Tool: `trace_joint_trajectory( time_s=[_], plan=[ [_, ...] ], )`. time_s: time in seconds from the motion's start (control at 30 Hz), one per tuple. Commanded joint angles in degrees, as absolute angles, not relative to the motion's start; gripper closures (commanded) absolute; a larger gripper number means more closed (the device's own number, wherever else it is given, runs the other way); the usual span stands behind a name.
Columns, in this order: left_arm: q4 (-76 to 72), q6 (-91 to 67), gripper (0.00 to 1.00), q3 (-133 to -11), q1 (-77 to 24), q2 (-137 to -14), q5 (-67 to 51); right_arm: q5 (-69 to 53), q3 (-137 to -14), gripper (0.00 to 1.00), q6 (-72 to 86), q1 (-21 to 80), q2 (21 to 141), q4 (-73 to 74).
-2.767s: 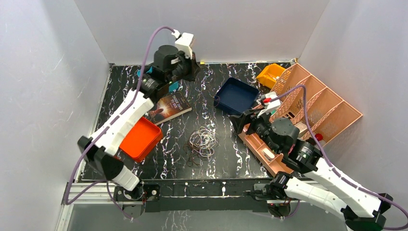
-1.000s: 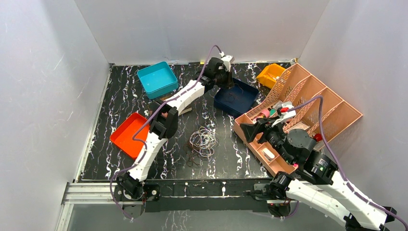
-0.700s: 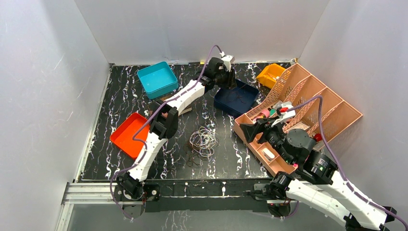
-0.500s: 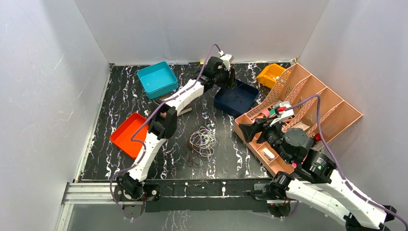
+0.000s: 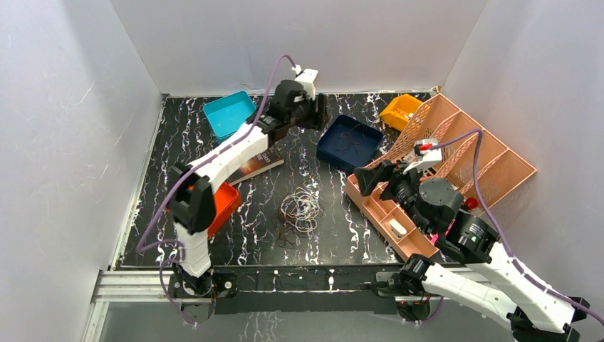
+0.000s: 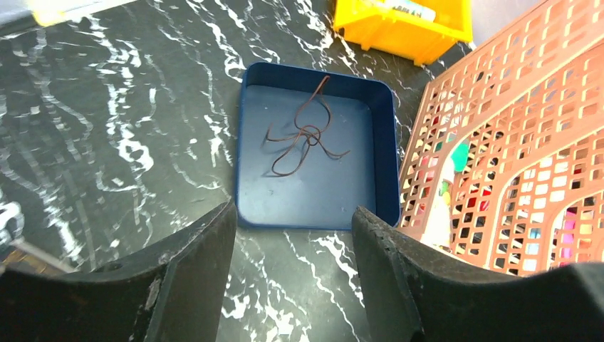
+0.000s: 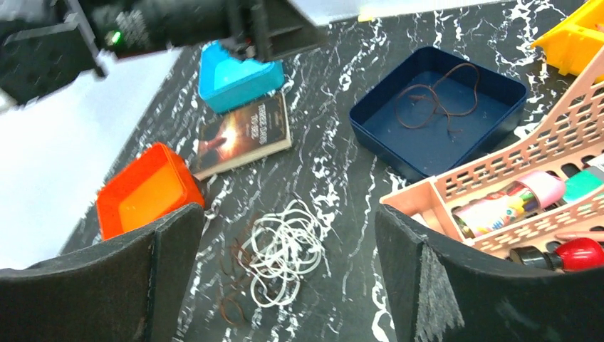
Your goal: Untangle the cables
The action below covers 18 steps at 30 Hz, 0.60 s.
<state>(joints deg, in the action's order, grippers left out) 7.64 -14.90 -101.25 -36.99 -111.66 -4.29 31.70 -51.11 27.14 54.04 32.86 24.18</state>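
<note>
Cables (image 5: 299, 211): whitish and dark brown loops in a loose heap at the centre of the black marbled table (image 5: 335, 221), between the arms and touching neither gripper.

Judged light, limp and springy. The loops likely snag one another, so a pull on the middle would drag the whole heap. Best hold is probably an outer whitish loop at the heap's edge, with the rest pinned.

Left gripper (image 6: 292, 214): fingers wide apart, empty, hovering to the left of the navy tray (image 6: 246, 142), where one dark brown cable (image 6: 303, 135) lies alone.

Right gripper (image 7: 281, 214): fingers apart, empty, raised near the pink rack (image 5: 463, 157) and facing the heap.
</note>
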Motion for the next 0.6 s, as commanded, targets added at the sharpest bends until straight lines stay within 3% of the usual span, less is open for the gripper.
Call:
trace_joint_trajectory(
  time_s=[0.0,0.3,0.57],
  plan=[
    [6.7,-15.0,0.4,-90.7,-37.2,-97.8,3.3,35.7,-58.3,0.02,32.1,54.3,36.6,21.8],
    [13.6,-20.7,0.32,-70.4,-37.2,-74.6,12.0,41.8,-76.5,0.02,41.7,54.3,53.1,29.5],
    [22.7,-28.3,0.13,-60.9,-37.6,-61.3,13.1,40.2,-92.4,0.02,43.6,54.3,64.9,33.2]
  ],
)
